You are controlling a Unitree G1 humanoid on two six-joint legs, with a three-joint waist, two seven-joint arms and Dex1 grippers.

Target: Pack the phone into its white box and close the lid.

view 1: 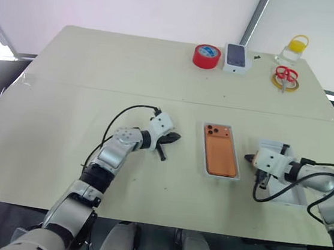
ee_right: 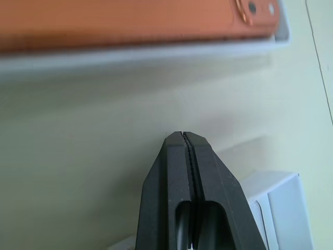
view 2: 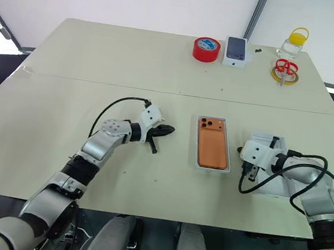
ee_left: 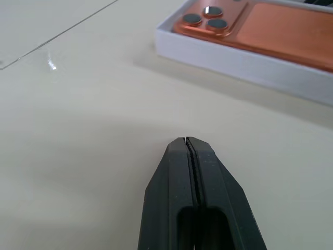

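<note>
A wide cream table (view 1: 89, 170) is seen from above, with a faint seam running across it from side to side. Toward its near edge, right of the middle, the white box (view 1: 237, 169) lies with its long sides pointing from near edge to far edge. The orange phone (view 1: 220, 151) is laid inside it, back up, with its cluster of dark camera lenses at the far left corner. Just to the right of the box, near the table's right edge, the all-white lid (view 1: 294, 198) rests flat, partly covered by the right arm.

The left gripper (view 1: 166, 145) is held just above the table to the left of the box, apart from it, with its two black fingers pressed together and nothing between them. The right gripper (view 1: 253, 162) is placed between the box and the lid, over the lid's left end, with its fingers likewise pressed together and empty.

Along the far edge, toward the right corner, a red tape roll (view 1: 206, 56), a dark-screened phone (view 1: 236, 56) on a small white box, red-handled scissors (view 1: 285, 75) on a yellow ring, and a clear jar with a yellow lid (view 1: 294, 49) are set out in a row.
</note>
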